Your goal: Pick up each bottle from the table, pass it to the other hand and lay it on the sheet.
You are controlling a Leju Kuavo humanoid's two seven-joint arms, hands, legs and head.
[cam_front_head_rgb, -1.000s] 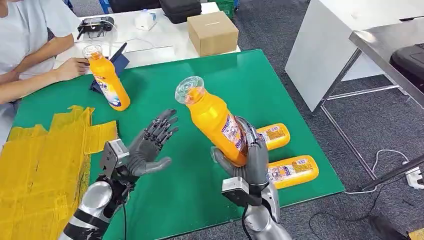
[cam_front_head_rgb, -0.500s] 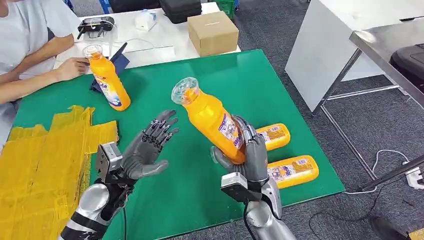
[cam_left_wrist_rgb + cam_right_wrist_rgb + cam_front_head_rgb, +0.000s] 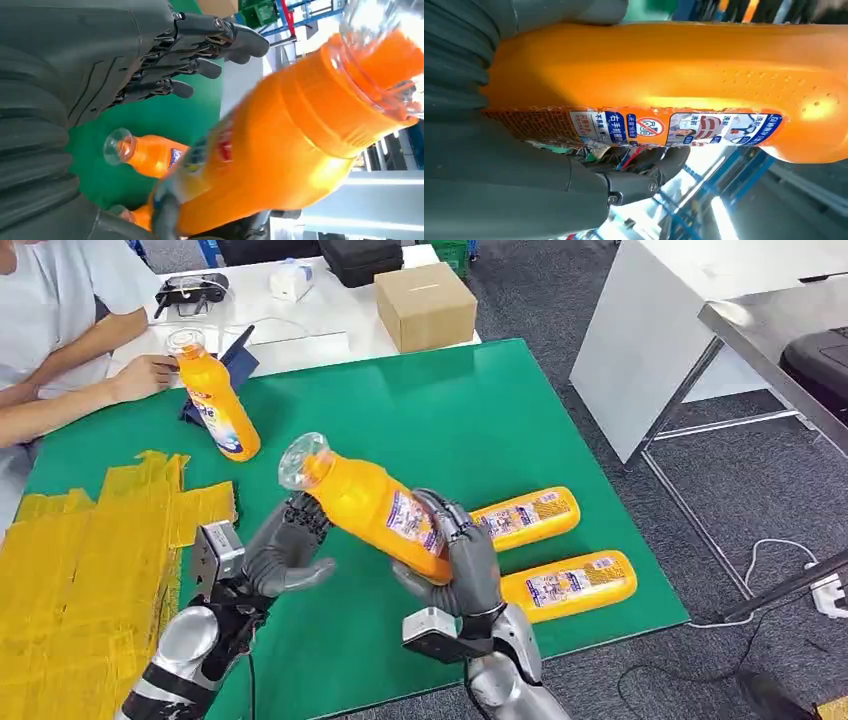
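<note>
Nearest the robot, above the green table mat (image 3: 480, 390), the right hand (image 3: 462, 570) grips the lower body of an orange plastic bottle with a clear cap (image 3: 365, 502), fingers wrapped around its label. That bottle tilts steeply, cap pointing toward the left hand (image 3: 285, 550), whose palm faces it with fingers spread apart and holding nothing; the bottle's neck passes just above those fingers (image 3: 220, 42). Just beyond the right hand, two more orange bottles (image 3: 525, 517) (image 3: 568, 584) lie on their sides on the mat. On the left part of the mat lies the crinkled yellow sheet (image 3: 90, 560). Farther off, a fourth orange bottle (image 3: 215, 395) stands upright near a seated person's hand (image 3: 150, 372), and a cardboard box (image 3: 425, 305) rests on the white table behind.
</note>
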